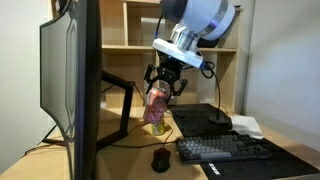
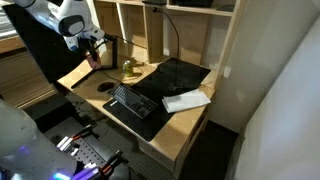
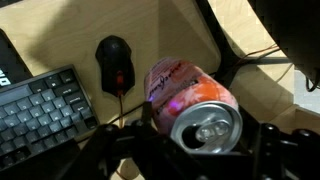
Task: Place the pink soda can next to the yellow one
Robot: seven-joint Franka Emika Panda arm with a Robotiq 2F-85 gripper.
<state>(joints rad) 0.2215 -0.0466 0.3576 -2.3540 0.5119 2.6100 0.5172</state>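
Claw: the gripper (image 1: pixel 162 94) hangs over the desk with its jaws closed partway around the pink soda can (image 3: pixel 182 92), one finger on each side of the can's body.
Pink can: held clear of the desk (image 3: pixel 80 22), touching nothing but the claw (its silvery top faces the wrist camera).
Axis: roughly upright, leaning a little, top toward the wrist.
Beneath: a black mouse (image 3: pixel 115 62) lies on the wood just beside the keyboard (image 3: pixel 35 110), both lower than the held can.
Yellow can: the yellow one (image 2: pixel 128 69) stands upright on the desk near the edge of a black mat (image 2: pixel 178 76); it is out of the wrist view.
Bearing: in an exterior view the yellow can (image 1: pixel 159 126) shows just under and beyond the held can; in the other it stands off to the mat side, apart from the claw.
Judgement: the carry looks nearly done; what remains is a move across and down onto bare wood at the yellow can's side, not on top of it.
Backdrop: open wooden shelves (image 1: pixel 130 25) behind the desk.
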